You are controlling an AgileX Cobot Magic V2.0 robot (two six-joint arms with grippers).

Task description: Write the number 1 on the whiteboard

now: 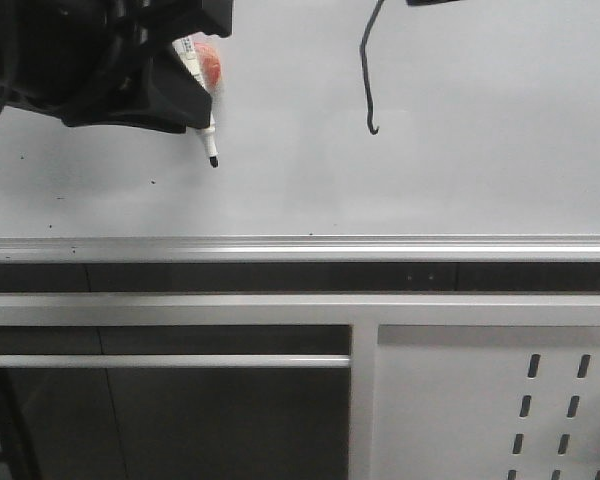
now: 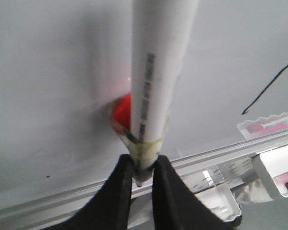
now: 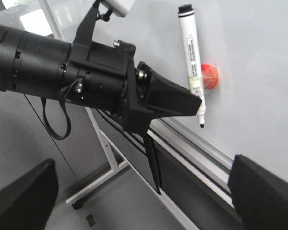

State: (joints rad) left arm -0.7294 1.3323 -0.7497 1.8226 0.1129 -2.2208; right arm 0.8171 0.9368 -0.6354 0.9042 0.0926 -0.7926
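— While the whiteboard (image 1: 460, 150) fills most of the front view, where does it end?
— At a silver rail (image 1: 300, 248) along its lower edge; under it is a grey perforated panel (image 1: 500, 410).
— And the arms?
— The left arm is at the upper left of the front view. Its left claw (image 2: 143, 178) is closed on a white marker (image 2: 158, 72) (gripped near the nib end), and the black nib (image 1: 213, 160) points down, close to the board surface; I cannot tell if it touches.
— The right claw?
— The right claw (image 3: 144, 191) stands wide apart, with nothing between its two black fingers (image 3: 266, 189).
— Is something written?
— No number 1 that I can see: a thin black cable hangs in front of the upper middle of the board, with a small hook at the bottom, well to the right of the marker. A small red round thing (image 3: 209, 75) sits on the board just beside the marker.
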